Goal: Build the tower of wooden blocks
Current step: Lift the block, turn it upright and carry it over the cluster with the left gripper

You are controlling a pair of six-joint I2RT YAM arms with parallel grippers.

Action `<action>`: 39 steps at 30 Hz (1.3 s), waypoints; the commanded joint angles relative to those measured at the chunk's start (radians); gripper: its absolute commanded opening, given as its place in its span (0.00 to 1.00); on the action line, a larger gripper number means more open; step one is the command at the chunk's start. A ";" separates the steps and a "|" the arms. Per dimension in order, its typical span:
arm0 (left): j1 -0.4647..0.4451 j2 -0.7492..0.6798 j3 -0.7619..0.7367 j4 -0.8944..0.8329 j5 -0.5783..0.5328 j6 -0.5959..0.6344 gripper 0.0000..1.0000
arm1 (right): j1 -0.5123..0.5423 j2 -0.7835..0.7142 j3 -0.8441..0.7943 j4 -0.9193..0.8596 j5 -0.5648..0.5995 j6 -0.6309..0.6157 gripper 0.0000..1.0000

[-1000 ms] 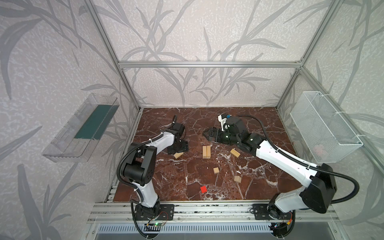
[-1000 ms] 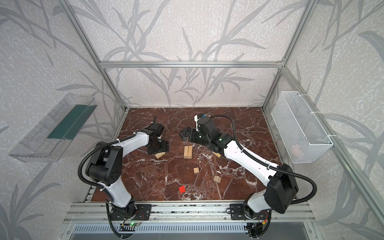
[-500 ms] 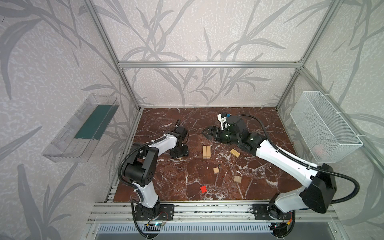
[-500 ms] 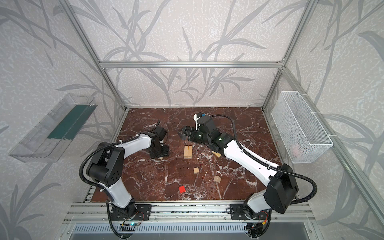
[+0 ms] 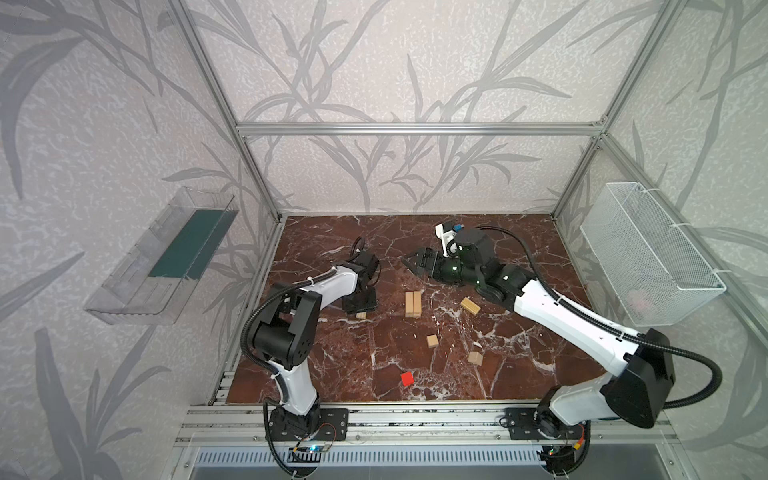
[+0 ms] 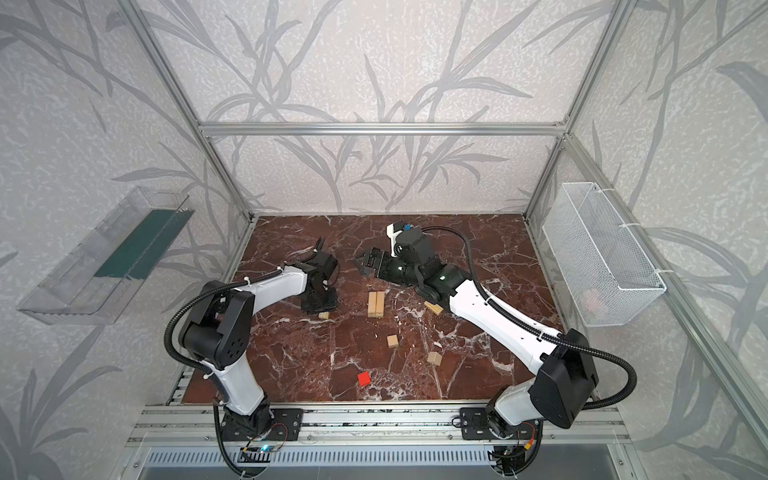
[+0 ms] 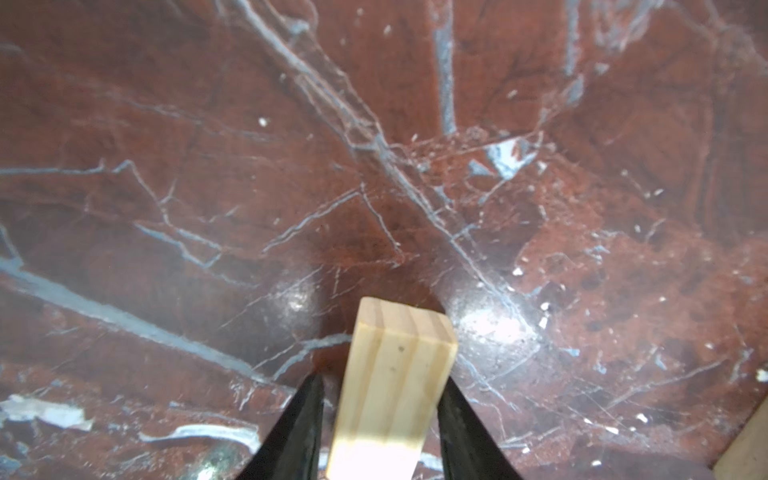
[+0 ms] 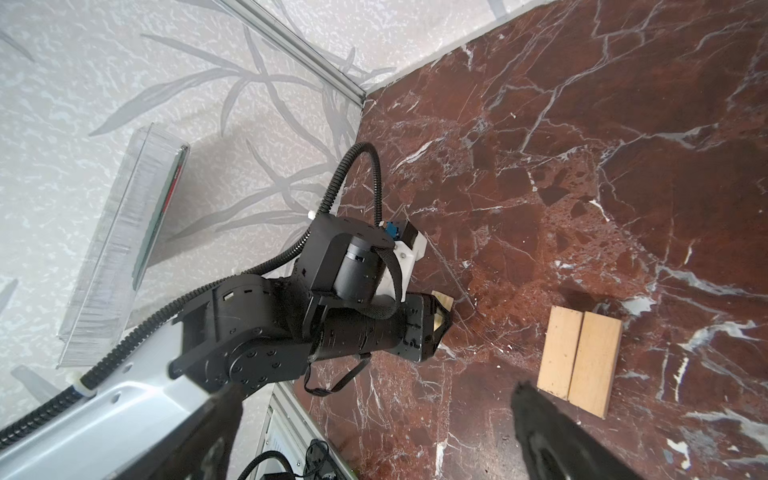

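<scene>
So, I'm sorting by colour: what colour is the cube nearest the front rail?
That cube is red; it shows best in a top view.

No legible text, label, brand or number on anything here

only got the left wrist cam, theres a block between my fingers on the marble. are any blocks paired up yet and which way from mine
Observer: Yes. A pair of bars lies flat, side by side and touching, to the right of your block in both top views, and apart from it.
Operator: is the other arm in the way
Observer: No. The right gripper hangs farther back than the pair, with its jaws wide and empty.
Operator: what else is loose
Observer: A lone bar lies right of the pair. Two pale cubes sit nearer the front, and a red cube is nearest the front of all.
</scene>
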 commanded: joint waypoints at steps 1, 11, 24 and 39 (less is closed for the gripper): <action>-0.006 0.000 0.014 -0.020 -0.045 0.008 0.44 | -0.003 -0.044 0.003 0.040 0.000 0.006 0.99; -0.026 0.011 0.034 -0.028 -0.067 0.031 0.36 | 0.000 -0.051 0.036 -0.012 0.016 -0.008 0.99; -0.047 0.015 0.044 -0.045 -0.086 0.035 0.27 | 0.002 -0.055 0.055 -0.035 0.005 -0.015 0.99; -0.103 -0.102 0.060 -0.115 -0.002 -0.052 0.22 | -0.063 -0.131 -0.062 -0.163 0.043 -0.124 0.99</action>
